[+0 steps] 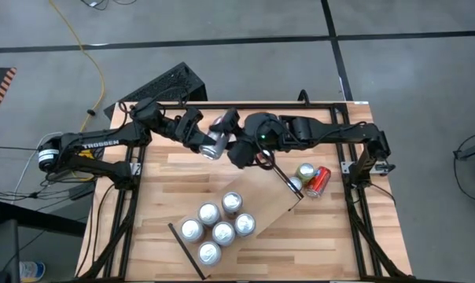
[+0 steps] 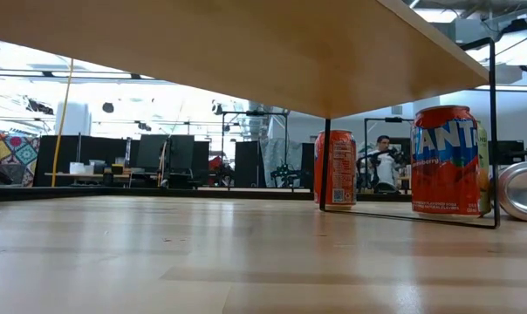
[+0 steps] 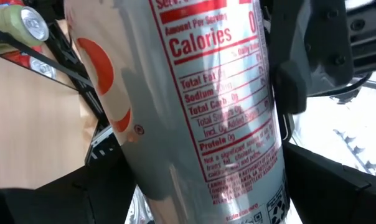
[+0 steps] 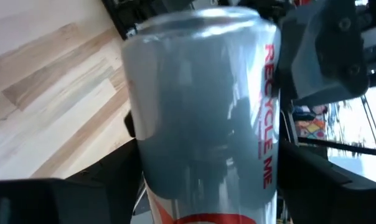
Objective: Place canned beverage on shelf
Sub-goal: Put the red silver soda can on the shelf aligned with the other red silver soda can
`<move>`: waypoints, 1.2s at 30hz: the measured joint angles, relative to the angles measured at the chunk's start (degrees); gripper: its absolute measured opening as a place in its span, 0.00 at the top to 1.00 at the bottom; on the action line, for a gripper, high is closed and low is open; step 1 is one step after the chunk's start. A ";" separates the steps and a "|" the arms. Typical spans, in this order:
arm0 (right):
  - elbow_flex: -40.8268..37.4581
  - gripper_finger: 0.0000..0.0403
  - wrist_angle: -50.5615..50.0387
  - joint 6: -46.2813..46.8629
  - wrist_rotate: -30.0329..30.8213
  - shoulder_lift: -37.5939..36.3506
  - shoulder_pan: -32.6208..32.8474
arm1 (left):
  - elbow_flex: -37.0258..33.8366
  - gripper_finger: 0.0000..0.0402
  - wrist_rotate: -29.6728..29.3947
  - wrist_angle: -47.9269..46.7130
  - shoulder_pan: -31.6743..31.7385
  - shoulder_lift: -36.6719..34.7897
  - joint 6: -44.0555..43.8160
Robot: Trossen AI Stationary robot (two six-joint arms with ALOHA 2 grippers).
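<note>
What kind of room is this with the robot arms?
Probably a robotics lab or workshop. Two arms work at a framed butcher-block table on a bare concrete floor, and beyond it are dark monitors on benches and a seated person.

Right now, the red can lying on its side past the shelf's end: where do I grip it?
Across the red can mid-body, from straight above, jaws square to its long axis: it lies flat, round wall up. An upright can crowds one side, so side approaches look tight. Left gripper holds the silver can, with the right gripper beside it.
</note>
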 joint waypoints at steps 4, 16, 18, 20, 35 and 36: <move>-0.03 0.18 0.03 0.10 1.23 0.07 -0.02 | 0.07 0.17 0.20 0.30 -0.07 0.00 -0.12; -0.08 0.18 -4.59 10.63 9.79 -0.51 -0.45 | 0.11 0.17 3.28 3.03 -0.15 -0.07 1.57; -0.15 0.18 -6.24 14.38 9.36 -1.37 -0.59 | 0.21 0.17 3.55 3.57 -0.17 -0.19 3.97; -0.15 0.18 -8.18 17.60 9.28 -2.54 -0.70 | 0.26 0.17 3.88 3.78 -0.17 -0.31 5.80; 0.00 0.18 -18.51 62.84 -20.71 -14.19 -9.18 | 0.21 0.17 7.03 -5.19 3.38 -0.13 27.76; 0.00 0.18 -17.57 64.57 -23.46 -14.61 -10.00 | 0.36 0.17 7.06 -5.97 3.39 -0.10 29.54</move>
